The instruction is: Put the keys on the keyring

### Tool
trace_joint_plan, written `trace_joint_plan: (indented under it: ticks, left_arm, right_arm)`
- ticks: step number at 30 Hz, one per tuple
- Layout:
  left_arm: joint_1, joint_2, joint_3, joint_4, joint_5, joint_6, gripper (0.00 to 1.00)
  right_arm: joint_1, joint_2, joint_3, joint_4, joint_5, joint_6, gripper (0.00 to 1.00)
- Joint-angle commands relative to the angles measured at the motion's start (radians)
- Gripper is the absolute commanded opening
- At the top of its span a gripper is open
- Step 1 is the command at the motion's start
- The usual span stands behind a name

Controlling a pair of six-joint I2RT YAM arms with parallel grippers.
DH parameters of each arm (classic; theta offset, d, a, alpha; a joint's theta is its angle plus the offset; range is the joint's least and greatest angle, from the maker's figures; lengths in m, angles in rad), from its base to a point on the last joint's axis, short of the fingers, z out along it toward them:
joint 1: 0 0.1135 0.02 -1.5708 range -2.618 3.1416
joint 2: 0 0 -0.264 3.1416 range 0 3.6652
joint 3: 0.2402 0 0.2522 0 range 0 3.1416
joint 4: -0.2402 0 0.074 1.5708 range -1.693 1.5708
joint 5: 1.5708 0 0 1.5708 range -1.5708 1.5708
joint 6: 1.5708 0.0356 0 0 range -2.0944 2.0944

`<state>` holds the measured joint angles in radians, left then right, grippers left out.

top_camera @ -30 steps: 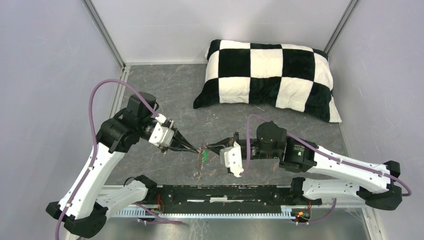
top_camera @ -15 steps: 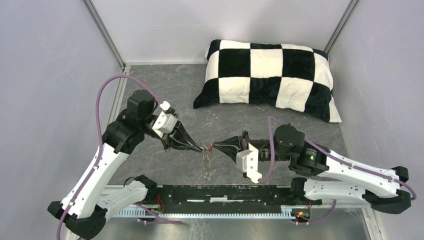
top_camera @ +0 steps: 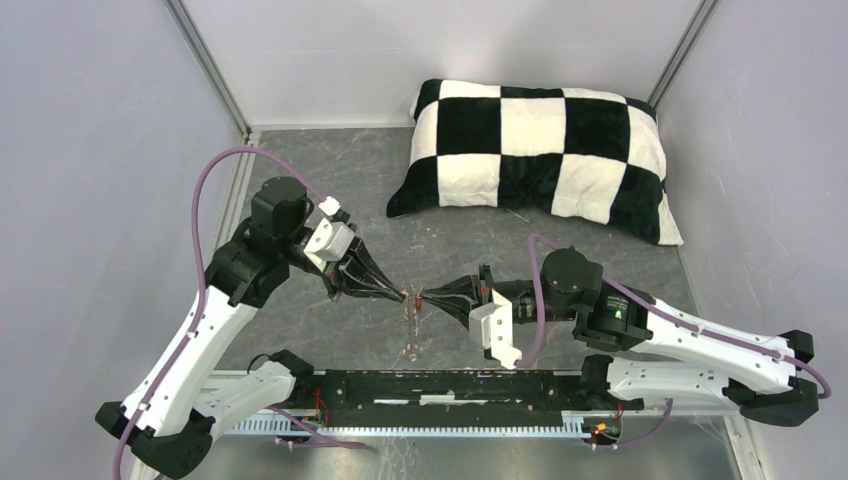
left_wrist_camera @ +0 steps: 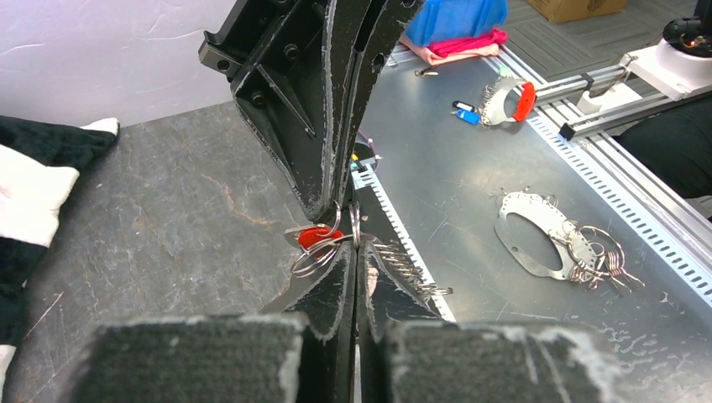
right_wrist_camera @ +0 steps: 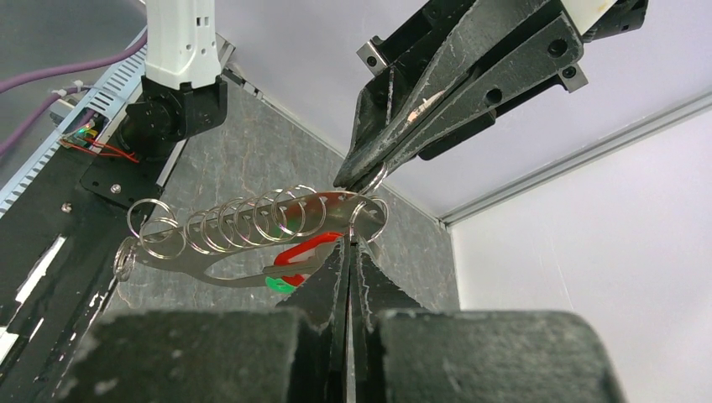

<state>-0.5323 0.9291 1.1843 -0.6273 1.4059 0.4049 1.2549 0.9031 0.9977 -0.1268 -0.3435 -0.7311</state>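
The keyring (right_wrist_camera: pixel 243 225) is a flat grey metal oval carrying several split rings. It hangs between my two gripper tips above the table (top_camera: pixel 410 325). My left gripper (top_camera: pixel 402 296) is shut on one of its end rings (left_wrist_camera: pixel 354 225). My right gripper (top_camera: pixel 420 297) is shut tip to tip against it, pinching the red key (right_wrist_camera: pixel 306 250) beside that ring. The red head also shows in the left wrist view (left_wrist_camera: pixel 317 237). The green key (right_wrist_camera: pixel 281 284) hangs under the plate, mostly hidden. In the right wrist view my own shut gripper (right_wrist_camera: pixel 348 245) lies just below the left gripper (right_wrist_camera: pixel 363 179).
A black-and-white checked pillow (top_camera: pixel 540 150) lies at the back right. The black base rail (top_camera: pixel 450 385) runs along the near edge. Beyond it, a steel bench holds another ringed metal plate (left_wrist_camera: pixel 537 239) and small coloured items (left_wrist_camera: pixel 504 99). Walls close in both sides.
The left wrist has lifted and turned. The right gripper drew back to the right, then closed in again slightly. The hanging keyring has shifted a little right.
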Motion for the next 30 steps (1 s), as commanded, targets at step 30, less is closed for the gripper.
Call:
trace_joint_plan:
  ticks: [30]
  left_arm:
    - [0.002, -0.059, 0.000, 0.041, -0.045, -0.015, 0.02]
  right_arm:
    - [0.018, 0.037, 0.089, 0.072, -0.015, 0.035, 0.00]
